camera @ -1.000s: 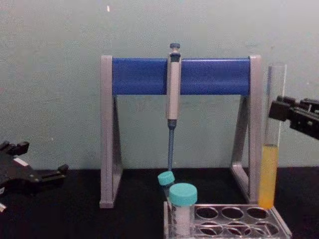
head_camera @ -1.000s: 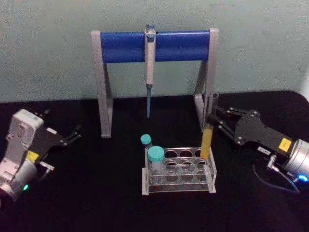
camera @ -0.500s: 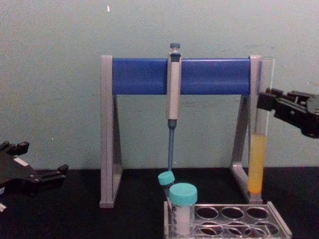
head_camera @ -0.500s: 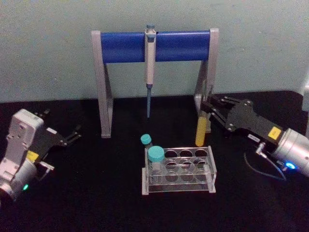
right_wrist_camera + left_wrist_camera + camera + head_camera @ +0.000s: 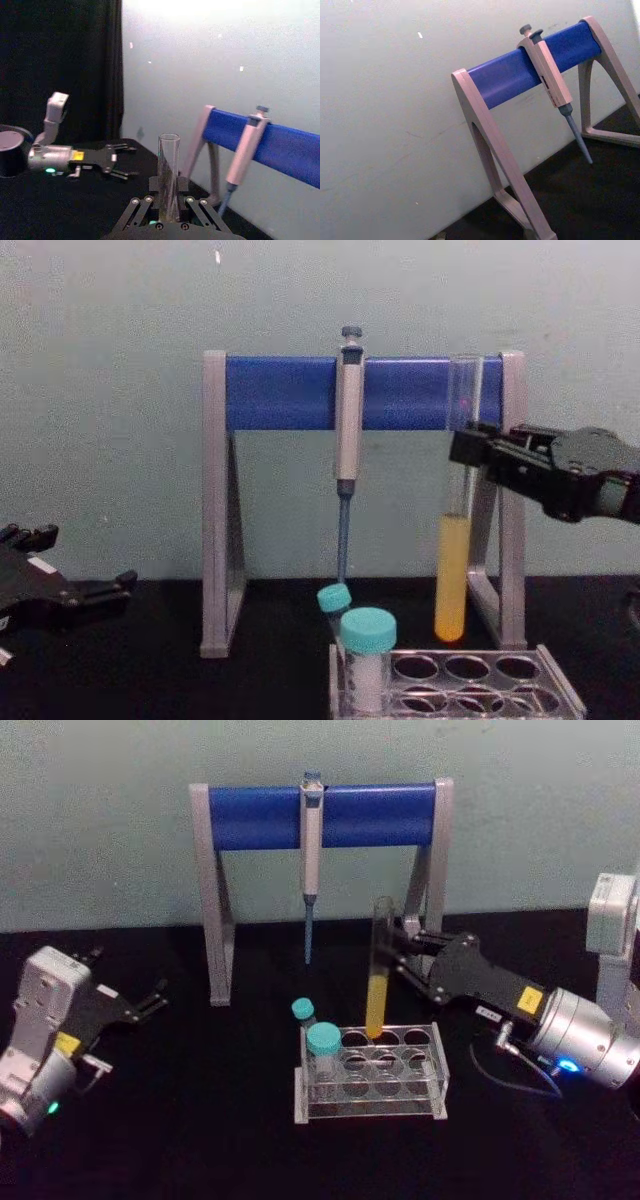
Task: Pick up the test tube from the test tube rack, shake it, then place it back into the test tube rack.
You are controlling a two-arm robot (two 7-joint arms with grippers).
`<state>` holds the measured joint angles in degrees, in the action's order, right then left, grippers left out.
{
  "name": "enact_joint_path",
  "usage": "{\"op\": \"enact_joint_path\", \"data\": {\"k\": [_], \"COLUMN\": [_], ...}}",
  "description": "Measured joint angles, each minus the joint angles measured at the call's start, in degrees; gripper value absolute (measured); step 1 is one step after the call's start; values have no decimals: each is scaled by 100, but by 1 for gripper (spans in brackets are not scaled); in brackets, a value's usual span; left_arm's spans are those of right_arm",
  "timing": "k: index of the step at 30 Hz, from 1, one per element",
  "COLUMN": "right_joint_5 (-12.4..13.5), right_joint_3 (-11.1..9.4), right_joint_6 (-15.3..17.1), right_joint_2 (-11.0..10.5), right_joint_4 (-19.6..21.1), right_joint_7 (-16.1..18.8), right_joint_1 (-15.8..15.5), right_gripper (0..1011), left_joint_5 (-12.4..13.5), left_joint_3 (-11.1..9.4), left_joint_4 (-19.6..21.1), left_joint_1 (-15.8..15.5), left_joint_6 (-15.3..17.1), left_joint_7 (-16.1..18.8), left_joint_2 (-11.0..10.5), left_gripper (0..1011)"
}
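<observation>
The right gripper (image 5: pixel 388 946) is clamping the test tube (image 5: pixel 376 985) near its top. The tube is hanging upright below the fingers, its bottom just above the test tube rack (image 5: pixel 372 1108). The left gripper (image 5: pixel 150 1000) is sitting well apart, fingers spread.

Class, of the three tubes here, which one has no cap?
The long test tube with yellow-orange liquid, held by the right gripper; both shorter tubes wear teal caps.

A plain pale wall (image 5: pixel 100 820) stands behind the black tabletop (image 5: pixel 200 1150), a dark curtain (image 5: pixel 60 50) adjoining it
</observation>
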<state>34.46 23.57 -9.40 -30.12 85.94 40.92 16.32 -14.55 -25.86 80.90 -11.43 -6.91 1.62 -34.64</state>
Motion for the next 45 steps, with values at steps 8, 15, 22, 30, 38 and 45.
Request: {"op": "enact_joint_path", "data": {"k": [8,15,22,30,38,45], "right_joint_5": [196,272,207,7,-83,-49], "right_joint_3": [53,-166,-346,-392,-272,-178], "right_joint_6": [13,75,131,249,277,314], "right_joint_2": [-250,-547,-636,-499,-316,-240], "right_joint_4": [237,530,581,485,341,276], "right_joint_7": [217,-51,-355,-588,-531,-413], "right_joint_1": [-176,-499,-606,-438,-211,-161], "right_gripper": [209,209,210,210,210,210], "left_joint_5": [0,0,0,0,0,0], "left_joint_3": [0,0,0,0,0,0], "left_joint_4": [0,0,0,0,0,0], "left_joint_1": [0,0,0,0,0,0], "left_joint_6": [0,0,0,0,0,0], "left_joint_7": [0,0,0,0,0,0], "left_joint_2": [0,0,0,0,0,0], "left_gripper": [1001,1001,1001,1001,1001,1001]}}
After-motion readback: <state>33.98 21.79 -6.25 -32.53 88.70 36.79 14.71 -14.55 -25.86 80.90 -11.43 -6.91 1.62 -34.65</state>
